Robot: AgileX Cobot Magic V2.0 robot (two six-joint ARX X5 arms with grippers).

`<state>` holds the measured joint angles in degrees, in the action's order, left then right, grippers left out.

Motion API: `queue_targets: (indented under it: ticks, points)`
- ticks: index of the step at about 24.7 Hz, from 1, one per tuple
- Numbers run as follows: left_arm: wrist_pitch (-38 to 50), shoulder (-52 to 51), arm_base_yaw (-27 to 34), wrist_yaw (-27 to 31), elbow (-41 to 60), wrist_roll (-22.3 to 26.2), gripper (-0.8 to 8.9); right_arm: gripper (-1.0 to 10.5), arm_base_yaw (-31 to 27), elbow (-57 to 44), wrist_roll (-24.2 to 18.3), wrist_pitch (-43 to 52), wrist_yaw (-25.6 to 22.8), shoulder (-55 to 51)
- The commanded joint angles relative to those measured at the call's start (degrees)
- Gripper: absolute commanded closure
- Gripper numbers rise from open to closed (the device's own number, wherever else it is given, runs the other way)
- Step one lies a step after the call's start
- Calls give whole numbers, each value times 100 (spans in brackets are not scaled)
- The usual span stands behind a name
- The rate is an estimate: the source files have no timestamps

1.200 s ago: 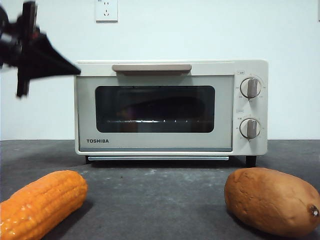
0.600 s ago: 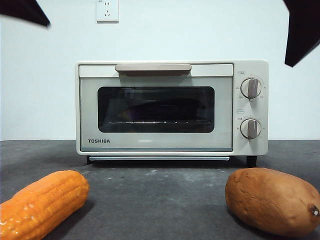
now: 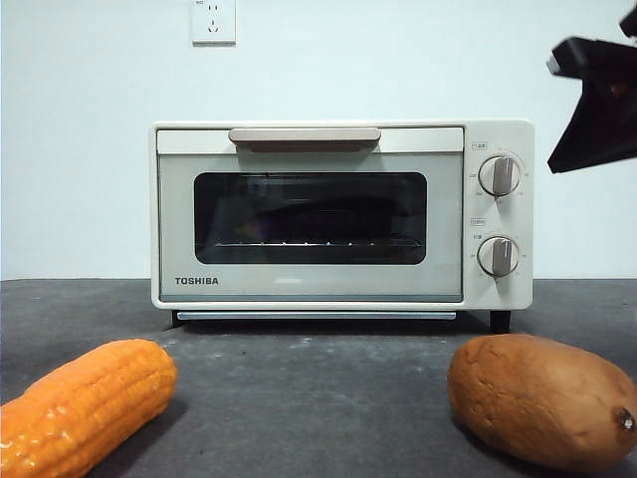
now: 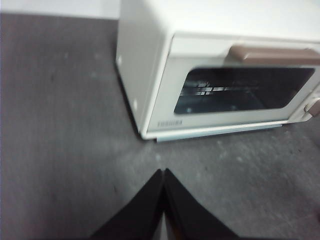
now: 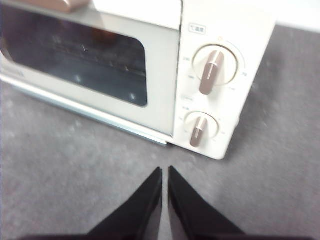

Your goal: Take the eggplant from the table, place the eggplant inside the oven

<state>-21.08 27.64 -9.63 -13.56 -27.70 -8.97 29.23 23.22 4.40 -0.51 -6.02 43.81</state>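
Note:
The cream oven (image 3: 309, 289) stands at the back of the table (image 3: 309, 398) with its door closed. Behind the dark glass, a dim long dark shape on the wire rack looks like the eggplant (image 3: 328, 211). My left gripper (image 4: 163, 172) is shut and empty, hovering over the table in front of the oven's (image 4: 150, 75) left corner; it is out of the front view. Also shut and empty, my right gripper (image 5: 165, 170) hangs in front of the oven's (image 5: 225, 30) knob side. In the front view, the right gripper (image 3: 592, 110) shows as a dark shape at the upper right.
An orange corn cob (image 3: 80, 408) lies at the front left and a brown sweet potato (image 3: 542, 398) at the front right. The beige handle (image 3: 305, 136) runs along the door's top. A wall socket (image 3: 212, 20) sits above the oven.
The left arm has moved away from the oven's upper left corner and left the front view. The right arm has come into that view at the upper right and dropped lower.

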Motion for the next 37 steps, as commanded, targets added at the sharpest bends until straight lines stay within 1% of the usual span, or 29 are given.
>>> queue_targets:
  ticks: [1, 8, 15, 16, 18, 20, 22, 26, 28, 34, 37]
  points:
    - [-177, -205, -20, 4, 28, -822, 807, 943, 37, -94, 87, 262, 0, -11]
    - [-155, -216, -20, 9, 28, -839, 808, 943, 26, -94, 74, 509, -17, -13]
    - [-195, -295, -42, 13, 33, -837, 808, 943, 26, -92, 74, 518, -22, -13]
    - [-212, -413, -39, 33, 37, -787, 808, 943, 26, -94, 74, 518, -22, -13]
    - [-179, -647, -35, 240, 55, -13, 808, 943, 26, -94, 74, 518, -20, -13]
    - [-4, -938, -28, 424, 197, 514, 808, 943, 26, -94, 74, 518, -20, -11]
    - [374, -1226, 20, 577, 474, 750, 808, 943, 26, -92, 74, 518, -20, -11]
    - [1368, -1803, 212, 981, 1325, 879, 807, 943, 26, -92, 74, 518, -22, -13]
    - [1705, -2065, 323, 975, 1742, 874, 808, 943, 26, -92, 74, 518, -20, -13]
    - [1762, -2645, 551, 975, 2505, 872, 808, 943, 26, -92, 74, 518, -20, -13]
    - [1790, -2747, 634, 975, 2752, 872, 807, 943, 26, -94, 74, 518, -22, -11]
